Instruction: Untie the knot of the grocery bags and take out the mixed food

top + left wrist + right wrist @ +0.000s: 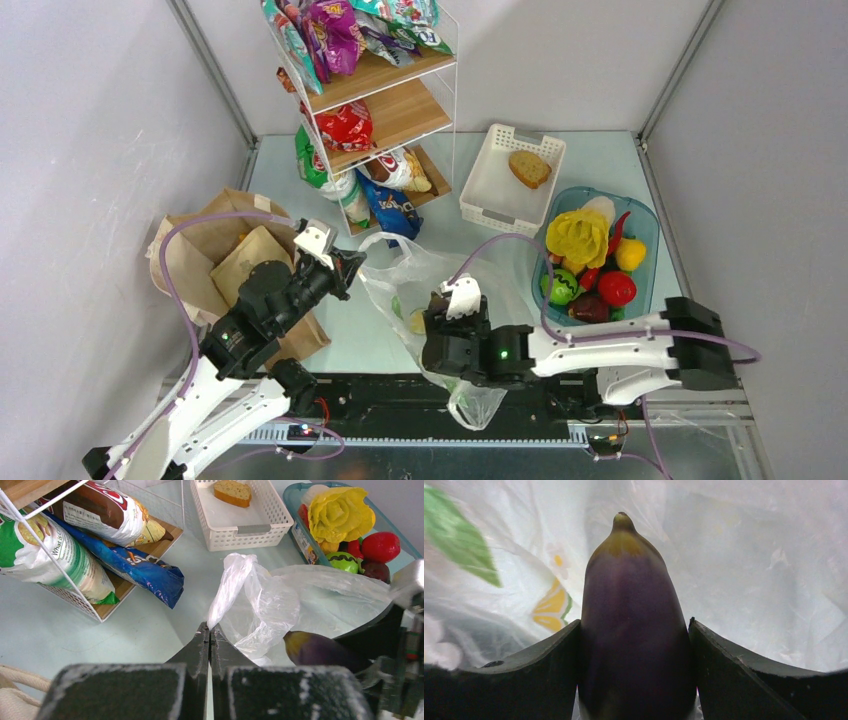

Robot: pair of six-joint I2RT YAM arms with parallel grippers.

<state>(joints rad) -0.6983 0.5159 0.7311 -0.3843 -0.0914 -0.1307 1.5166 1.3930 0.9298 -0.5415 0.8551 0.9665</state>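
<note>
Nearest, the right claw [635,645] sits inside the plastic bag [400,275], clamped on the purple eggplant [629,580]. The left claw [209,630] is pinched together on the bag's rim. Beyond lies a bare strip of tabletop [150,625], bounded by the snack rack [400,110], white basket [480,190] and tub [648,235].

Table [590,160] holds paper bag [215,250], plastic bag [400,275], rack [405,110], basket [480,205], tub [648,222].

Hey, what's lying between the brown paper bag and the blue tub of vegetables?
The clear plastic bag lies between the brown paper bag and the blue tub; the top view shows it.
</note>
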